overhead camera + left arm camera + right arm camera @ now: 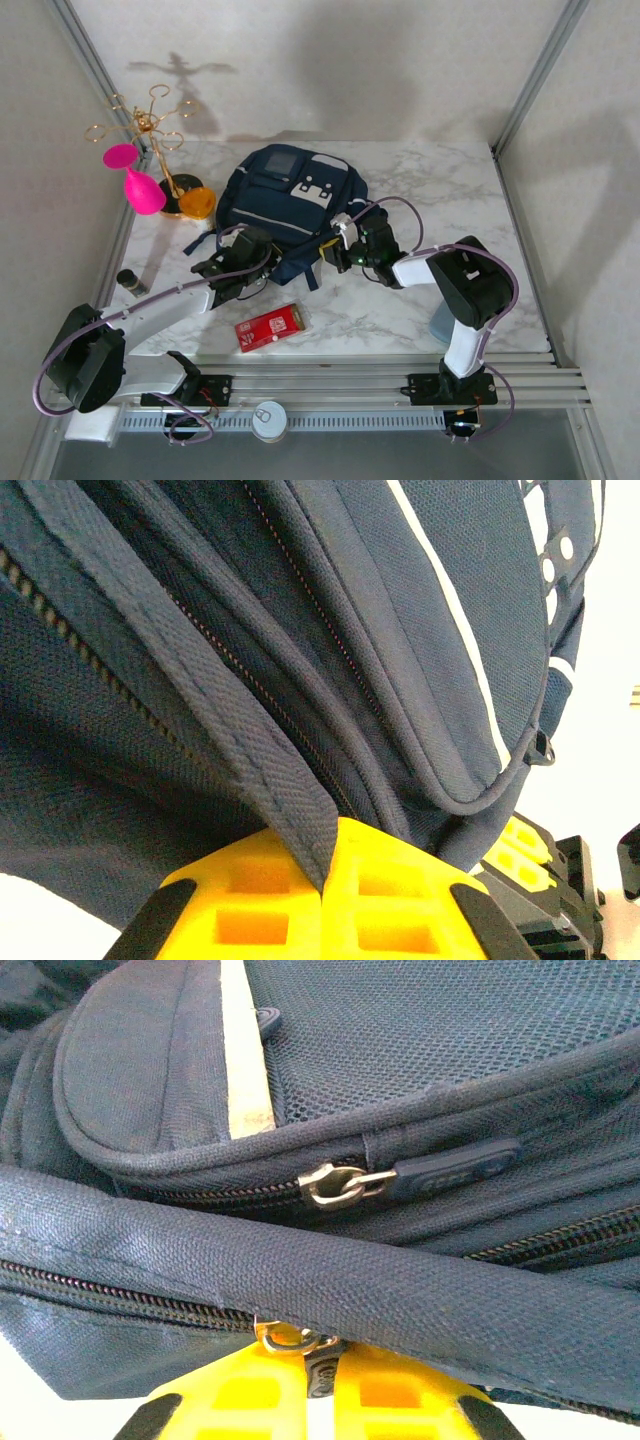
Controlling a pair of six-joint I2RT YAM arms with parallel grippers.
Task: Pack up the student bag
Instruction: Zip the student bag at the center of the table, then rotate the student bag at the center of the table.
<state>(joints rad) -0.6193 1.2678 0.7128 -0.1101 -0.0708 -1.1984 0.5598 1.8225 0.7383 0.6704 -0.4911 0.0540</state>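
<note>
Your left gripper point(325, 880) is clamped on a seam flap point(270, 790) of the student bag point(420, 610); your right gripper point(320, 1385) pinches the zipper pull point(288, 1338) at its tips. Tug off-axis and it likely slips free.

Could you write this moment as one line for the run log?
student bag: on table | left gripper: shut on fabric edge | right gripper: shut on zipper pull | red packet: on table, unpacked

In front of me, the white marbled tabletop point(450, 190) carries a navy striped fabric backpack point(285, 200) at centre, a flat red packet point(270, 327) at six o'clock and a gold wire stand point(147, 123) at ten.
</note>
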